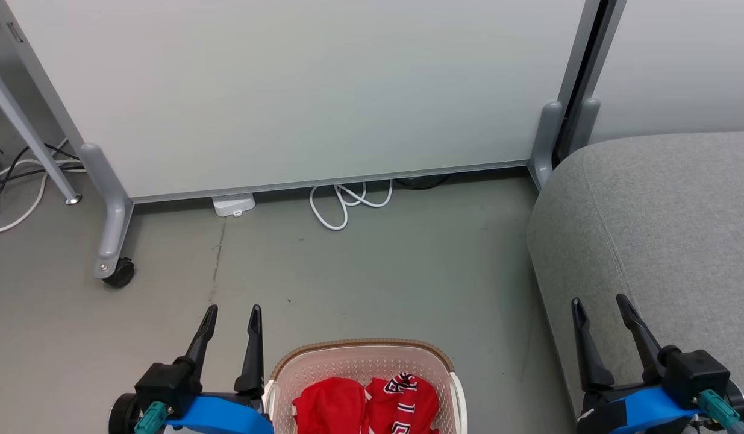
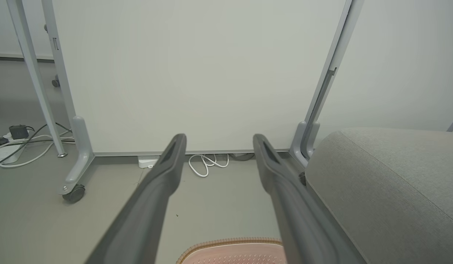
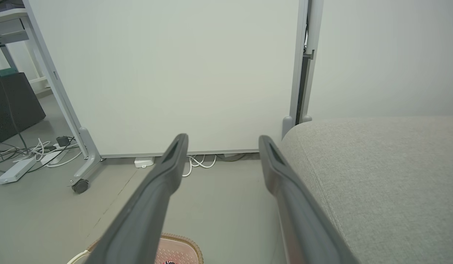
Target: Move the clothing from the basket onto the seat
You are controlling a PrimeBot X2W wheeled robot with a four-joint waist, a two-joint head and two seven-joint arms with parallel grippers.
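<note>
The cream basket (image 1: 359,355) with a brown rim stands on the floor at the bottom middle of the head view. Inside it lies the red clothing (image 1: 365,407), one plain piece on the left and one with black-and-white lettering on the right. The grey seat (image 1: 661,223) fills the right side. My left gripper (image 1: 233,316) hangs open just left of the basket, empty. My right gripper (image 1: 600,304) stands open over the seat's left edge, empty. The wrist views show the basket rim (image 2: 233,242) (image 3: 182,244) low down and the seat (image 2: 387,183) (image 3: 376,172) on the right.
A white partition panel (image 1: 299,90) on grey caster feet (image 1: 115,271) stands behind the floor area. White cables (image 1: 344,202) lie under its lower edge, and more cables with a power strip (image 3: 17,170) lie at the far left. A table leg (image 1: 31,141) slants at the left.
</note>
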